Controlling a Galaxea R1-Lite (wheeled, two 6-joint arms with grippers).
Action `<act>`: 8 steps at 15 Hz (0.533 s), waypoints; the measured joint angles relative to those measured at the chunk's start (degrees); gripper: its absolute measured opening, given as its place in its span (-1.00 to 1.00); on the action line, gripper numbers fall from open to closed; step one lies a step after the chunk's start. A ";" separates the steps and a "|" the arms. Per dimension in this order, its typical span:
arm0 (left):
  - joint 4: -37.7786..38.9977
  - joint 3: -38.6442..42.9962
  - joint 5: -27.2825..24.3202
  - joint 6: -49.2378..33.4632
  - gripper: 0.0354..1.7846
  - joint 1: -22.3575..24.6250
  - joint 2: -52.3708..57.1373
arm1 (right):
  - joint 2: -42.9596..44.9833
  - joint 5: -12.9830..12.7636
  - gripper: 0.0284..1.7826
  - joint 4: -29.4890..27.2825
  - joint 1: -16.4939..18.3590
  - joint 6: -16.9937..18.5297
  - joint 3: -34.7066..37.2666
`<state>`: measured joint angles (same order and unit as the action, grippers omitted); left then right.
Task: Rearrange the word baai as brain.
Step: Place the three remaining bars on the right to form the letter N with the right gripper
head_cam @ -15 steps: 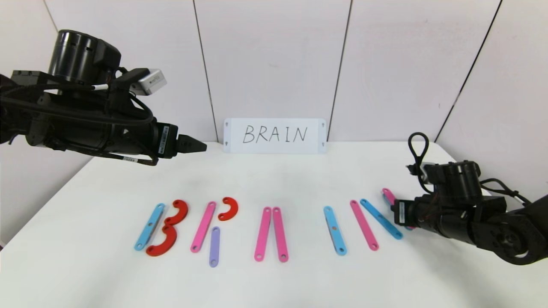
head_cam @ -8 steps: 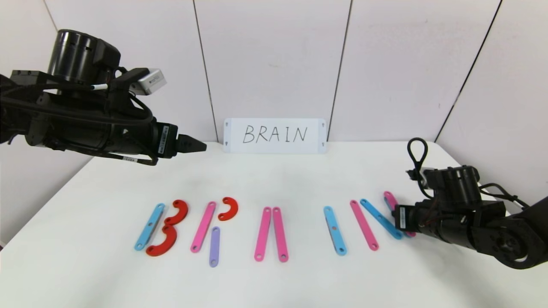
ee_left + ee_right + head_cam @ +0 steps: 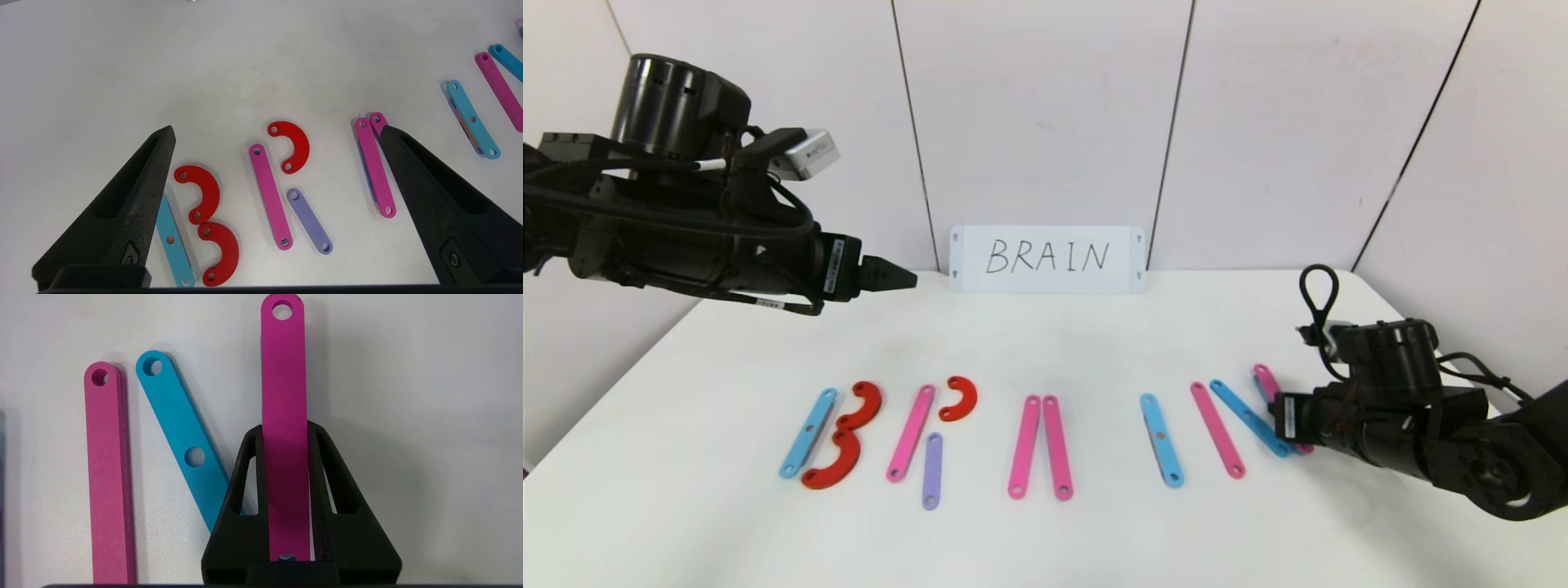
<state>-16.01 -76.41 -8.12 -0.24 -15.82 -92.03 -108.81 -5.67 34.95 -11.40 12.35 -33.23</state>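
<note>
Right wrist view shows the right gripper (image 3: 286, 490) with its jaws clenched on the edges of a pink strip (image 3: 283, 375), which runs straight out between them and appears to be flat on the white surface (image 3: 429, 375). Just beside it lie a slanted light-blue strip (image 3: 179, 433) and another pink strip (image 3: 108, 465); together the three are judged to be forming the final N of the word. In the head view the word is spread in a row across the near half of the surface: a B of a light-blue strip (image 3: 808, 433) and two red curves (image 3: 849, 437), an R of a pink strip (image 3: 911, 433), a red curve (image 3: 960, 398) and a purple strip (image 3: 931, 470), two pink strips (image 3: 1040, 447) joined at the top as an A without a crossbar, and a single light-blue strip (image 3: 1161, 440) as the I. The step in hand is judged to be the placing of the N's last upright. For the next move, the strip would be aligned parallel to the first upright with its near end close to the lower end of the diagonal, then released without the diagonal being nudged. Little room is left on that side, as the surface's right edge is near; open room is left behind the letters toward the card (image 3: 1046, 259). The left gripper (image 3: 890, 279) is held high over the far left of the surface, its jaws released and wide apart in the left wrist view.
</note>
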 joint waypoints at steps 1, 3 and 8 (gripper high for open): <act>0.00 0.00 0.00 0.00 0.95 0.01 0.00 | 0.10 -0.02 -0.64 0.02 0.00 0.10 0.05; 0.02 0.00 0.00 0.02 0.95 0.00 0.02 | 0.16 -0.02 -0.51 0.07 0.10 0.13 0.16; 0.02 0.04 0.00 0.00 0.95 0.01 0.16 | 0.51 0.00 0.36 0.09 0.22 0.18 0.27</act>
<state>-15.98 -76.37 -8.12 -0.24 -15.81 -91.87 -108.30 -5.67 35.04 -11.18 12.53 -32.96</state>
